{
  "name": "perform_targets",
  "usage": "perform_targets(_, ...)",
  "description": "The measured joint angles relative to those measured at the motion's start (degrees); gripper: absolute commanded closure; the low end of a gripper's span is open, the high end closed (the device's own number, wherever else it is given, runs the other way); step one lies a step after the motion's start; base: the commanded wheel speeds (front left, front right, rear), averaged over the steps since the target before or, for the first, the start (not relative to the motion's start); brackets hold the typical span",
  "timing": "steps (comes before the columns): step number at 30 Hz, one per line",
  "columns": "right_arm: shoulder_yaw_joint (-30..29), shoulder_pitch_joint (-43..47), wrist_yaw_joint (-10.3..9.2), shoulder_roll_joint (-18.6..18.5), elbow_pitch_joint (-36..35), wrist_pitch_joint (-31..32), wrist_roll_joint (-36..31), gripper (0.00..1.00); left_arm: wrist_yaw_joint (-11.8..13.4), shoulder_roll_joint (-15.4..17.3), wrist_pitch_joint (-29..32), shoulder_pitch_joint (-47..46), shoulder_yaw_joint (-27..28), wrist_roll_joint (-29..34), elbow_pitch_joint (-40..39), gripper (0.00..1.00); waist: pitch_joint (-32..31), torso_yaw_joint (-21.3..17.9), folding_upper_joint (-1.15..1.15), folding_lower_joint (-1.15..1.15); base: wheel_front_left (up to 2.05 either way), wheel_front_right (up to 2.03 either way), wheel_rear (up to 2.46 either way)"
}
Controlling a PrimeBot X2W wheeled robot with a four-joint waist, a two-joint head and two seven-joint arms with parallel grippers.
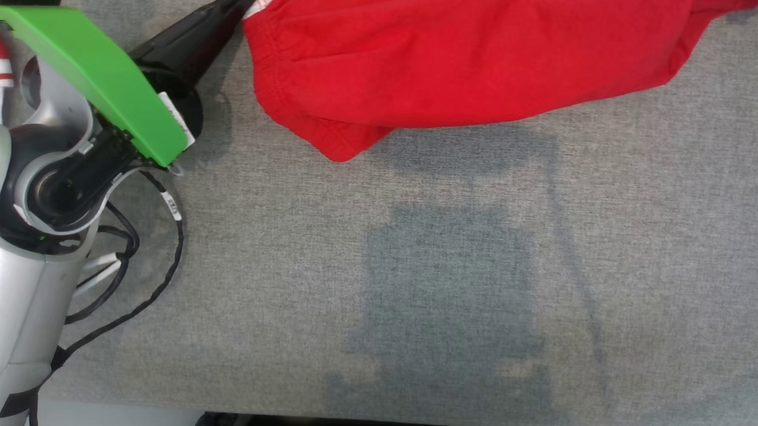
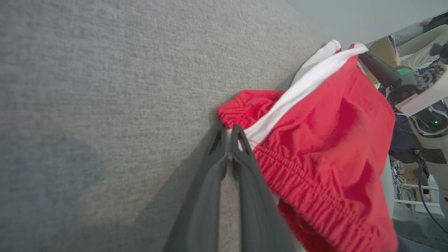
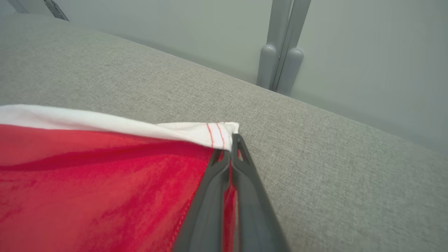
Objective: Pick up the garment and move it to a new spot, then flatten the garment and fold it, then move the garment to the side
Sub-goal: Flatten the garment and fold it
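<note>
Garment (image 1: 460, 58) on grey surface (image 1: 415, 271) by pale wall (image 3: 367, 52), pinched by left end effector (image 2: 230, 133) and right end effector (image 3: 232, 145)

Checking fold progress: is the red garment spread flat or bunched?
Bunched, not flat: the red garment sags in wrinkles between the left gripper and right gripper, each shut on its white-trimmed edge.

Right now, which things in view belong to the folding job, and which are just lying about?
Job: red garment; left end effector, shut on its waistband; right end effector, shut on its white-trimmed corner; grey tabletop.
Not the job: black cables; grey post behind.
</note>
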Motion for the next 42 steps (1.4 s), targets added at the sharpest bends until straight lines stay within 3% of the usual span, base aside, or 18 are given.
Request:
perform_targets(3,0.6,-1.0,0.0,0.3,1.5,-0.8,-0.6,1.0,-0.6,-0.5,-0.3,-0.2,-0.7,0.0,0.3,0.98,-0.1,0.6,0.0,0.0,0.0,0.0,0.0)
perform_targets(5,1.3,-1.0,0.0,0.5,2.5,-1.3,-1.4,1.0,-1.0,-0.8,-0.6,-0.2,-1.4,0.5,0.8,0.77,-0.3,1.0,0.0,0.0,0.0,0.0,0.0)
perform_targets(6,1.7,-1.0,0.0,0.6,3.0,-1.8,-2.1,1.0,-1.1,-1.0,-0.8,-0.3,-1.6,0.8,0.9,0.77,-0.3,1.2,0.0,0.0,0.0,0.0,0.0)
perform_targets(7,2.0,-1.0,0.0,0.8,3.4,-2.3,-2.6,0.95,-1.1,-1.1,-0.9,-0.3,-1.7,1.1,1.1,0.68,-0.5,1.3,0.0,0.0,0.0,0.0,0.0)
perform_targets(8,2.3,-1.0,0.0,1.1,3.9,-2.8,-2.9,0.67,-1.2,-1.2,-1.2,-0.3,-1.8,1.4,1.2,0.6,-0.6,1.4,0.0,0.0,0.0,0.0,0.0)
perform_targets(9,2.5,-1.1,0.0,1.5,4.3,-3.4,-3.2,0.16,-1.2,-1.2,-1.7,-0.3,-1.9,1.8,1.3,0.24,-0.8,1.5,0.0,0.0,0.0,0.0,0.0)
perform_targets(10,2.7,-1.1,0.0,1.8,4.9,-3.9,-3.8,0.0,-1.6,-1.3,-1.8,-0.2,-1.9,1.9,1.4,0.08,-1.0,1.5,0.0,0.0,0.0,0.0,0.0)
perform_targets(11,2.7,-1.1,0.0,2.1,5.4,-4.5,-4.2,0.0,-1.7,-1.3,-2.4,-0.2,-1.9,2.0,1.6,0.0,-1.2,1.6,0.0,0.0,0.0,0.0,0.0)
perform_targets(21,3.9,-1.3,-0.07,2.0,9.9,-7.7,-6.9,0.0,-3.1,-0.6,-6.3,0.4,-2.3,6.8,2.0,0.0,-4.2,1.3,0.0,0.0,0.0,0.0,0.0)
perform_targets(26,3.4,1.0,-0.07,2.8,12.3,-8.0,-3.9,0.0,-3.4,3.7,-12.5,1.2,-1.2,16.6,0.9,0.0,-6.6,0.9,0.0,-0.01,0.0,0.0,0.0)
perform_targets(29,3.3,3.5,-0.07,3.3,13.8,-8.1,-2.1,0.0,-2.7,4.4,-15.0,2.2,-0.6,19.6,0.6,0.0,-7.6,0.9,0.0,0.0,0.0,0.0,0.0)
perform_targets(34,2.4,8.5,-0.07,3.9,16.0,-8.1,1.7,0.0,-0.6,2.5,-18.2,7.9,-1.7,21.0,0.5,0.0,-10.3,1.3,0.0,-0.01,0.0,0.0,0.0)
perform_targets(38,2.1,10.3,-0.07,4.6,16.8,-7.8,3.9,0.0,-0.2,-0.9,-21.2,12.2,-4.0,20.7,-0.6,0.0,-11.8,2.6,0.0,-0.01,0.0,0.0,0.0)
perform_targets(42,2.6,11.6,-0.02,6.0,17.4,-7.8,4.3,0.0,-0.1,-1.3,-25.1,13.5,-4.3,23.4,-0.5,0.0,-12.8,3.3,0.0,0.0,0.0,0.0,0.0)
